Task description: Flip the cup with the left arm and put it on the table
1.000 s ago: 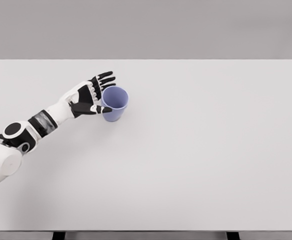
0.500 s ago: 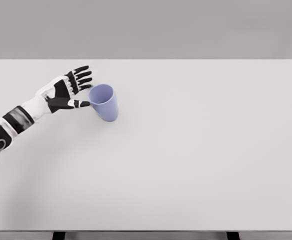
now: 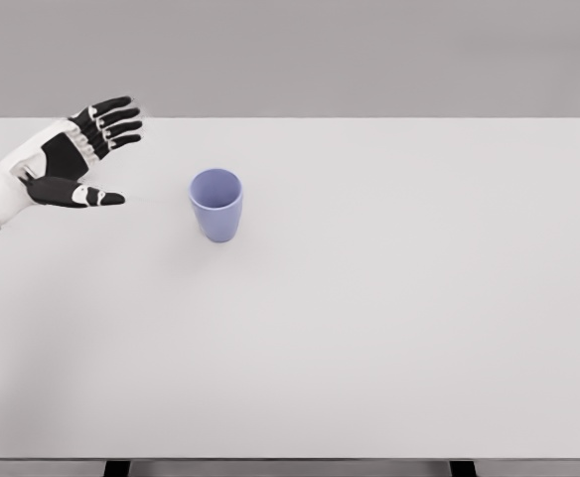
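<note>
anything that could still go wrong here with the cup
1. The cup stands mouth up, free on the table; a stray sweep back by the open left robot hand could tip it.
2. It sits in the far left part of the table, so a later reach from the right would be long.

My white left hand (image 3: 67, 164) has a black palm and black-and-white banded fingers (image 3: 114, 120). The plain periwinkle-blue plastic cup (image 3: 217, 204) stands on the pale grey-white flat table (image 3: 389, 298).
</note>
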Controlling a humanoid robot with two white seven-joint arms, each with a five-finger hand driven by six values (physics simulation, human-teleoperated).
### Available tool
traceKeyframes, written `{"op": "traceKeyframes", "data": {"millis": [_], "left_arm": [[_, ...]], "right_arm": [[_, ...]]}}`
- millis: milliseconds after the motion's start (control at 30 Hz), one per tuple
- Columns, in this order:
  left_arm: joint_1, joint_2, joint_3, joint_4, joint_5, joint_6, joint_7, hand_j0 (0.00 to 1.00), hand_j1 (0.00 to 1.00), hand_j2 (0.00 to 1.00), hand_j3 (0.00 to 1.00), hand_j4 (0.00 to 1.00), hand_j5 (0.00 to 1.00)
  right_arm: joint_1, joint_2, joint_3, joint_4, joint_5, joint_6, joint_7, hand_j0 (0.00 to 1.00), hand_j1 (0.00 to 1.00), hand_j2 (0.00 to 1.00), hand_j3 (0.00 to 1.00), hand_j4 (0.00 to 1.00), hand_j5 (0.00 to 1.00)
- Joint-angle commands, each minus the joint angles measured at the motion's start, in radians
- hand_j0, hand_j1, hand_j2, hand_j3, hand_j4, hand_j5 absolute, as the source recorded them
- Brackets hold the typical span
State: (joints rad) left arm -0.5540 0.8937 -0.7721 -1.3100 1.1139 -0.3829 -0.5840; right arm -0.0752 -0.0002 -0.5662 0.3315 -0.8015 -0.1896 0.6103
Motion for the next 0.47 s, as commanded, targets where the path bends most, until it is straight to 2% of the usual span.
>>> {"op": "traceKeyframes", "data": {"millis": [0, 100, 233, 300, 433], "left_arm": [[0.011, 0.083, 0.005, -0.055, 0.006, -0.091, -0.027, 1.0, 1.0, 1.0, 1.0, 1.0, 1.0], [0.031, 0.154, 0.001, -0.08, -0.066, -0.094, -0.027, 1.0, 1.0, 1.0, 1.0, 1.0, 1.0], [0.031, 0.157, 0.004, -0.101, -0.118, -0.096, -0.027, 1.0, 1.0, 1.0, 1.0, 1.0, 1.0], [0.029, 0.148, 0.01, -0.127, -0.183, -0.096, -0.027, 1.0, 1.0, 1.0, 1.0, 1.0, 1.0], [0.036, 0.155, 0.005, -0.141, -0.187, -0.094, -0.027, 1.0, 1.0, 1.0, 1.0, 1.0, 1.0]], "right_arm": [[-0.001, 0.0, 0.0, 0.0, 0.001, -0.001, 0.001, 1.0, 1.0, 1.0, 1.0, 1.0, 1.0], [-0.001, 0.0, 0.0, 0.0, 0.001, -0.001, 0.001, 1.0, 1.0, 1.0, 1.0, 1.0, 1.0], [0.0, 0.0, 0.0, 0.0, 0.001, -0.001, 0.001, 1.0, 1.0, 1.0, 1.0, 1.0, 1.0], [-0.001, 0.0, 0.0, 0.0, 0.001, -0.001, 0.001, 1.0, 1.0, 1.0, 1.0, 1.0, 1.0], [-0.001, 0.0, 0.0, 0.0, 0.001, -0.001, 0.001, 1.0, 1.0, 1.0, 1.0, 1.0, 1.0]]}}
